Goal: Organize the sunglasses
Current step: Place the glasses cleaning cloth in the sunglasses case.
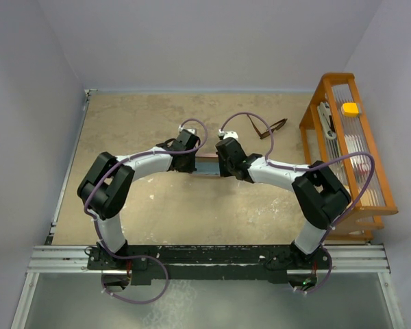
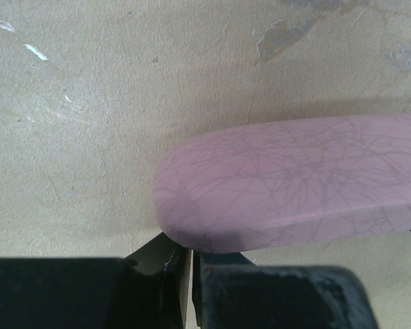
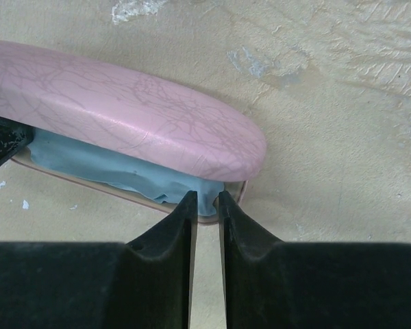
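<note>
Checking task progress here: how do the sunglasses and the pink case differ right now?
Place: the sunglasses lie alone, far right on the table; the pink case sits mid-table, with the left gripper and right gripper at its ends.
Build: the sunglasses are thin and dark-framed, apparently unfolded; the pink case is a bulky oblong, lid ajar.
Contents: the pink case holds a light blue cloth; the sunglasses are outside it.
Both rest on the table.

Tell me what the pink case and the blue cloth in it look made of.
Pink case: likely faux leather over a hard shell; smooth, with a faint sheen and a fine crackle-vein print. Blue cloth: soft matte fabric, perhaps microfibre; it folds and wrinkles limply.
</note>
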